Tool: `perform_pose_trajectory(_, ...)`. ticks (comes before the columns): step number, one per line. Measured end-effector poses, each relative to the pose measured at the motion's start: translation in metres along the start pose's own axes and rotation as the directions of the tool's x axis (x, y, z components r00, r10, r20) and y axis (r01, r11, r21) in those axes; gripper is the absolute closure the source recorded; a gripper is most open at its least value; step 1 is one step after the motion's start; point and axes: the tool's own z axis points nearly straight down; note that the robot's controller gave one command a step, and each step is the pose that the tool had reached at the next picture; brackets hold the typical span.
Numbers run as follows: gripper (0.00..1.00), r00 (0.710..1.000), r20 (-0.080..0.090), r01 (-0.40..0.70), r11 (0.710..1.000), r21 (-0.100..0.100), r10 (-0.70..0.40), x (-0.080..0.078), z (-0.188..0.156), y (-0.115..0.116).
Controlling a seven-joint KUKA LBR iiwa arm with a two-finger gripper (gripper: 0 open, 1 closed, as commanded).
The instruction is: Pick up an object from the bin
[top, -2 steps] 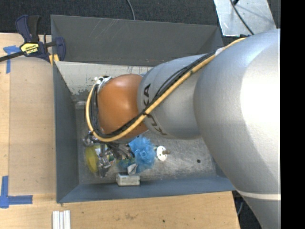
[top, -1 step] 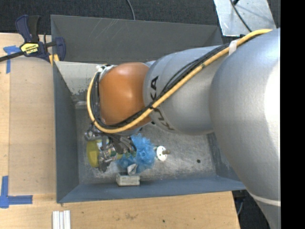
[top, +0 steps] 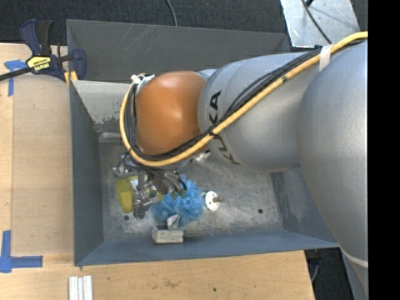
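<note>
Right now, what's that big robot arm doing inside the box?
The big grey arm reaches into the grey bin from the right. Its pincer is down by the bin floor, between a yellow thing and a frilly blue thing. A small white piece and a pale block lie nearby. I can't tell whether it has grabbed anything.

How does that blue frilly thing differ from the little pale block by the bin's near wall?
The blue frilly thing is bright blue; the pale block is greyish white. The blue frilly thing is ruffled and irregular, the pale block straight-edged and oblong. The blue frilly thing looks clearly larger and lies beside the robot's hand; the pale block lies apart from it. Both rest on the floor of the bin.
</note>
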Motion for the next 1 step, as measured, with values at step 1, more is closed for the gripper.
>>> perform_pose_trajectory(1,1.0,1.0,-0.011,0.0,1.0,0.001,0.0,0.0012,-0.0474,-0.0038)
